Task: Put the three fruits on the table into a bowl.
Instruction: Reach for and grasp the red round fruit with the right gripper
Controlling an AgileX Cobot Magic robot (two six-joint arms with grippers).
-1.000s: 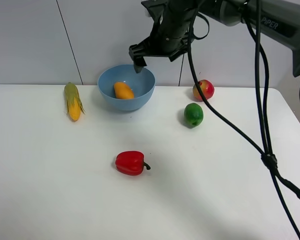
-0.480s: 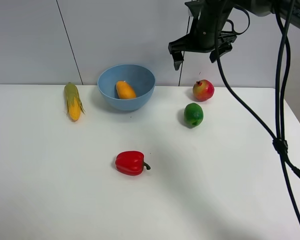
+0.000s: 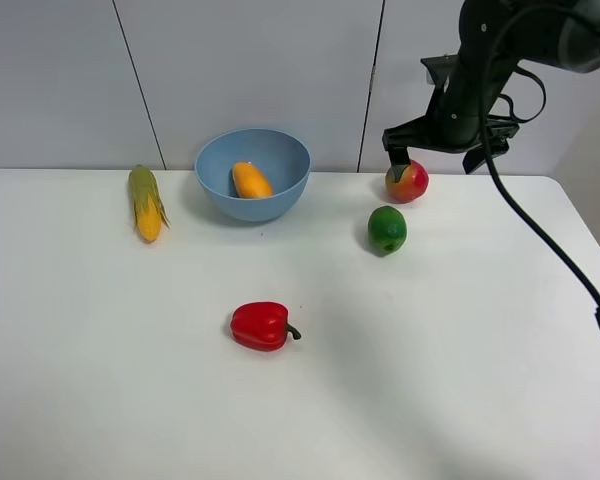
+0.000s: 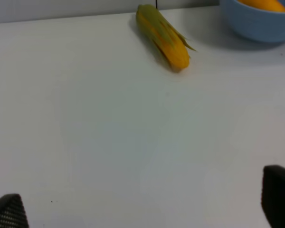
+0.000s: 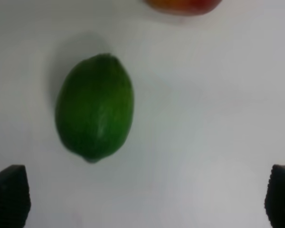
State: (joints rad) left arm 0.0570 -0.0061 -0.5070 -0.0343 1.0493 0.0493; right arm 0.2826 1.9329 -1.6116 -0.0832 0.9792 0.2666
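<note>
The orange-yellow mango (image 3: pixel 247 180) lies inside the light-blue bowl (image 3: pixel 215 150) at the back of the white table (image 3: pixel 430 350). To its right the red-and-yellow apple-like fruit (image 3: pixel 408 181) and the green lime-like fruit (image 3: pixel 387 229) rest on the table. My right gripper (image 3: pixel 435 157) hangs open well above and in front of the apple-like fruit, holding nothing. The right wrist view looks down on the lime-like fruit (image 5: pixel 95 107), with the apple-like fruit (image 5: pixel 183 4) at the frame edge and the gripper (image 5: pixel 145 197) spread wide. My left gripper (image 4: pixel 142 209) is open over bare table.
A corn cob (image 3: pixel 146 202) lies left of the bowl and shows in the left wrist view (image 4: pixel 162 35) beside the bowl (image 4: pixel 256 23). A red bell pepper (image 3: pixel 261 325) sits mid-table. Black cables hang from the right arm at the right side.
My right arm has swung from above the bowl to the right and down, ending above and in front of the apple-like fruit. The mango stays in the bowl.
</note>
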